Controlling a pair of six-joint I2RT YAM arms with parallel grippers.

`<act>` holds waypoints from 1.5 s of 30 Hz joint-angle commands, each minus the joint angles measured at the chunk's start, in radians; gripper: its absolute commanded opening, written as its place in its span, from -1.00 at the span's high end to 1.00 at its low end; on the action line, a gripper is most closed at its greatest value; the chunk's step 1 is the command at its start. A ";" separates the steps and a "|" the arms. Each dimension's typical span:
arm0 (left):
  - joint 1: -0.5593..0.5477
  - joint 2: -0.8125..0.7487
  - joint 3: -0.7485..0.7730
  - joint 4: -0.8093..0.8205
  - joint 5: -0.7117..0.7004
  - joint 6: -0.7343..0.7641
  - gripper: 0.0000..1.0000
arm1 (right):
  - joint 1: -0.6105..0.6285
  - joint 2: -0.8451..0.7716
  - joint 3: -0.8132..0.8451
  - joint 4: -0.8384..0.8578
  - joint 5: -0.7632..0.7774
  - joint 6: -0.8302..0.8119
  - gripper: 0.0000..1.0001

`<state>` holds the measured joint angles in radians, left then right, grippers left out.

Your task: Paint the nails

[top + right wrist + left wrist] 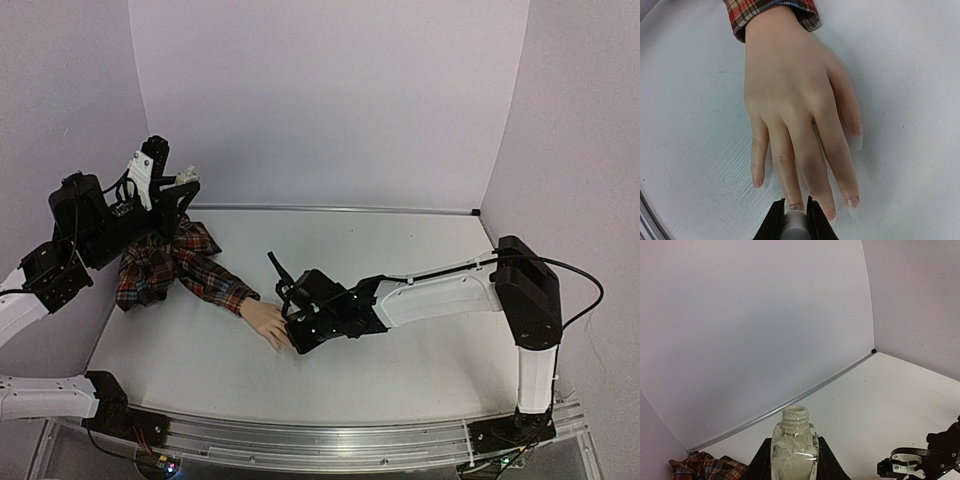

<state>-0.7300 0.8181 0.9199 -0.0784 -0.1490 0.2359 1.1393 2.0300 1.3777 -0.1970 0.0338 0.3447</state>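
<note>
A pale peach mannequin hand [264, 322] with a red plaid sleeve [175, 265] lies flat on the white table, fingers towards the near edge. In the right wrist view the hand [790, 100] fills the frame, with small nails at its fingertips [852, 202]. My right gripper [795, 210] is shut on a grey brush cap [796, 226], its tip at one fingertip nail [796, 205]. It also shows in the top view [290, 335] at the fingertips. My left gripper [183, 190] is raised at the far left, shut on an open small white bottle [794, 445], held upright.
The purple back wall meets the table along a metal strip [340, 209]. The side walls stand close on the left and right. The sleeve's bunched end [705, 465] lies below the left gripper. The right arm [450, 290] stretches across the table's middle.
</note>
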 commanded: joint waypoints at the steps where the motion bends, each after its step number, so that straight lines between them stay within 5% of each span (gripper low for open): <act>1: 0.003 -0.018 0.030 0.014 0.013 -0.001 1.00 | 0.001 0.013 -0.002 -0.007 0.007 0.002 1.00; 45: 0.003 -0.011 0.032 0.014 0.014 -0.005 1.00 | 0.010 -0.109 -0.029 -0.012 0.015 0.002 1.00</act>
<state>-0.7300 0.8181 0.9199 -0.0788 -0.1482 0.2359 1.1416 1.9391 1.3194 -0.2104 0.0433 0.3454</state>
